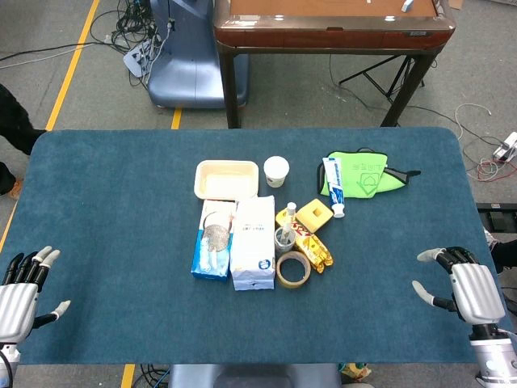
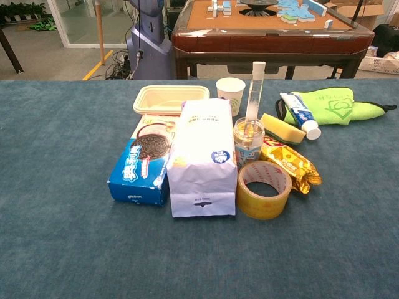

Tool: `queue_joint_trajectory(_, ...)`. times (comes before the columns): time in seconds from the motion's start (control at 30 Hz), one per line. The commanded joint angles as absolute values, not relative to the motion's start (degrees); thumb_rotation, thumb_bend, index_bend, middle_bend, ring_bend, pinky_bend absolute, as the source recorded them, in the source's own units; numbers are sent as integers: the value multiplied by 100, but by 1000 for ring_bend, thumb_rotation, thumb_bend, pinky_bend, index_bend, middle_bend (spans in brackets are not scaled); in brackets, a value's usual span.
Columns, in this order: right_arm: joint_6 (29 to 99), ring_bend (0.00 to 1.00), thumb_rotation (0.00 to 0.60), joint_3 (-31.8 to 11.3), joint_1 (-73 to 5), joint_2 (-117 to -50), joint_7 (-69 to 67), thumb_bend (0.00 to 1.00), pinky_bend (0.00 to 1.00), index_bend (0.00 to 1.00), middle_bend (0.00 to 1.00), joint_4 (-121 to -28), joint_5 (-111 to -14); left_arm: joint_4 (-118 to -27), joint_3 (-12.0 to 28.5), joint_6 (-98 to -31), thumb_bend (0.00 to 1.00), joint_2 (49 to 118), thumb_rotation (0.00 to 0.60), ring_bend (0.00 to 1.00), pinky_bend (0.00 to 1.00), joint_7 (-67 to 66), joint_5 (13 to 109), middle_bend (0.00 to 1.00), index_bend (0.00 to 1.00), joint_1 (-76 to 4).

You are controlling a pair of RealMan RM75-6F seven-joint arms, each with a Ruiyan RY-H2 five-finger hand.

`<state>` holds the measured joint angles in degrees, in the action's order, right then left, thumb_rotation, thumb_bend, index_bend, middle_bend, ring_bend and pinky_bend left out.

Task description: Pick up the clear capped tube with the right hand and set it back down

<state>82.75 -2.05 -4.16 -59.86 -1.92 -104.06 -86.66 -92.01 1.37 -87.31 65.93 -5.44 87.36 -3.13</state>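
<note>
The clear capped tube stands upright in the upper middle of the chest view, its long axis vertical and its white cap at the top. It is slim and see-through, and its lower end sits in a small clear jar. In the head view the tube appears near the centre of the frame, foreshortened from above.

Just below the jar lies a roll of tape, flat on the blue table cover. A yellow snack packet lies to the right, touching the roll, with a yellow sponge above it. Left of the jar stands a white bag, then a blue biscuit box.

The right hand rests low at the right edge of the head view, fingers spread, holding nothing. The left hand sits at the lower left, likewise released and apart from everything.
</note>
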Motion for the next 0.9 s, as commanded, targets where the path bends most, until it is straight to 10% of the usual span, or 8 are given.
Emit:
queue_joint_trajectory(0.03,8198,326,600,-191,-457,-5955,-267,315,222,412,415,-10473,-8689,-9194,137,-8728,189,6585,600,76,15,-550,8739,72,114,-317)
queue_joint_trajectory(0.9,5965,125,600,-1380,-2652,-7023,570,313,222,412,256,-10660,-6869,-9215,100,-8988,190,6490,600,76,15,-419,8827,72,114,-164)
